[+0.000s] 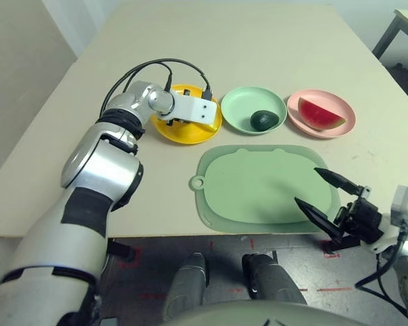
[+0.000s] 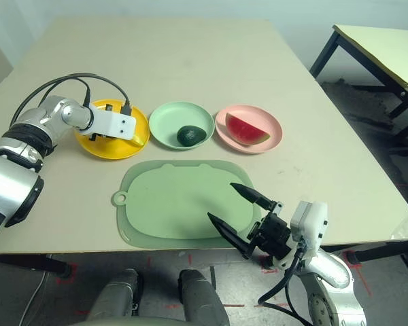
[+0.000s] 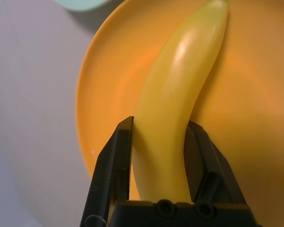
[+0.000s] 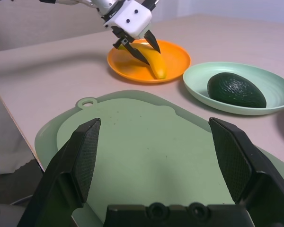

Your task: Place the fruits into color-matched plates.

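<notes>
Two fruits placed: avocado (image 4: 236, 90) in green plate (image 2: 164, 122), watermelon (image 2: 245, 129) in pink plate (image 2: 270, 141). Banana (image 3: 173, 104) over yellow plate (image 3: 106, 94), left claw (image 3: 160, 120) pinching it; release remains. Right claw (image 4: 155, 120) spread above cutting board (image 4: 132, 151).

From here I see the left arm (image 1: 98, 176) stretched well forward, its gripper (image 3: 161, 119) angled down, fingers closed in a grip. The right arm (image 2: 333, 272) hangs back nearer the body, its gripper (image 2: 219, 200) pointing forward and inward, fingers spread wide.
</notes>
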`<state>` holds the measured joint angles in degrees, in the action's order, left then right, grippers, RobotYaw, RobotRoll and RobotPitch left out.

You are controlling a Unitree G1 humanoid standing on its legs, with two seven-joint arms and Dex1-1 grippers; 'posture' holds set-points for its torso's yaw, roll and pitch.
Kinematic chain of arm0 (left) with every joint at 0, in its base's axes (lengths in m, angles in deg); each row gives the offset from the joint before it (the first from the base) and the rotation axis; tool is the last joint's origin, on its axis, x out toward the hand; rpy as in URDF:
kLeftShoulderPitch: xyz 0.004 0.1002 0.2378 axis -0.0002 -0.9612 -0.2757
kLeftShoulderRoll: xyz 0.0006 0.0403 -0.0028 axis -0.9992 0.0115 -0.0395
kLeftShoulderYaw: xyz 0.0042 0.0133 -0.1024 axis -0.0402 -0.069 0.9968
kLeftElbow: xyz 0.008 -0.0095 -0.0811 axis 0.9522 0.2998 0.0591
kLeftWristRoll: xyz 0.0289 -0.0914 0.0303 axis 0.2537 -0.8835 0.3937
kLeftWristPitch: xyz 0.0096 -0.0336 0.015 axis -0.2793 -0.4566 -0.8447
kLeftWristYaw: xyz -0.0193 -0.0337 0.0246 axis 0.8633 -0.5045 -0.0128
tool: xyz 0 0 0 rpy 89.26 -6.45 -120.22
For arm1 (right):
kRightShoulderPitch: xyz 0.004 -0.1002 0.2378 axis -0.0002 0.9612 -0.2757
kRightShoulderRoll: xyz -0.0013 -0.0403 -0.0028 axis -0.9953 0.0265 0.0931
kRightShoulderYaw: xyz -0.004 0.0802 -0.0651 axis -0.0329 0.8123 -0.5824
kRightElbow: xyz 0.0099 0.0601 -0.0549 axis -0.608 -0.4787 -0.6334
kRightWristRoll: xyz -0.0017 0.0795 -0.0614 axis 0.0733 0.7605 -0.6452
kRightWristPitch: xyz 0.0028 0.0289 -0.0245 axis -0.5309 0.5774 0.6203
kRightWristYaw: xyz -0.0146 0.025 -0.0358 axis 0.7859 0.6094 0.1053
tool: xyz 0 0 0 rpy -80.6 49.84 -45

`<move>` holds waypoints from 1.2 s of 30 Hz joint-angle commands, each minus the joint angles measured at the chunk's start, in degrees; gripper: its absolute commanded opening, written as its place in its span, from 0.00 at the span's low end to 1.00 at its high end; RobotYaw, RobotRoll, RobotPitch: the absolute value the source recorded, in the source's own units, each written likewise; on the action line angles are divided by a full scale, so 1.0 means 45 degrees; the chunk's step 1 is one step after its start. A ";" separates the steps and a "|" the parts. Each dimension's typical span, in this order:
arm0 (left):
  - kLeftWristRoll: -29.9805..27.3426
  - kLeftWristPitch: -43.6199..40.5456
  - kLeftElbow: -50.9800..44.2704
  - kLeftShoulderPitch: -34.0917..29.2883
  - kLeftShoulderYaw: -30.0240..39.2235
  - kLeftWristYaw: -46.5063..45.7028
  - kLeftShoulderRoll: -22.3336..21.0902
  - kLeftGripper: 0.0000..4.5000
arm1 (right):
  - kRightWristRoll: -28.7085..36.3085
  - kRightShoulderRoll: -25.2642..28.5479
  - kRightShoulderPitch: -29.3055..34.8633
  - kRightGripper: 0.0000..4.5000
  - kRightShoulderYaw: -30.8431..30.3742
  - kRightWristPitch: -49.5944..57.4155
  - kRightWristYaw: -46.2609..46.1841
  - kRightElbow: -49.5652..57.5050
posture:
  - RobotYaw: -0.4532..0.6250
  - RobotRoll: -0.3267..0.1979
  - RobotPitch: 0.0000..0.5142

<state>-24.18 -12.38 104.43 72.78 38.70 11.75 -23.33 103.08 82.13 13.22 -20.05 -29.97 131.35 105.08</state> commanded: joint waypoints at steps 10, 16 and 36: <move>0.0296 -0.0105 0.0204 -0.0142 0.0138 -0.0026 0.0061 1.00 | 0.0073 0.0229 -0.0155 1.00 0.0006 0.0276 -0.0005 -0.0081 | 0.26 0.62 0.32; -0.0304 0.0233 0.0141 -0.0175 0.0731 0.0469 -0.0135 1.00 | 0.0365 0.0385 -0.0970 1.00 -0.0064 0.1023 -0.0488 0.0482 | 0.25 0.62 0.29; -1.0658 -0.4620 -0.4649 -0.2345 0.9585 0.6692 -0.1351 1.00 | 0.1064 0.4627 -0.7136 1.00 0.4713 0.3580 -0.2132 -0.5409 | 0.30 0.62 0.25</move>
<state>-70.19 -30.07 86.31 63.50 80.48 43.21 -29.20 109.13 102.89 -18.86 1.10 -12.90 119.93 84.87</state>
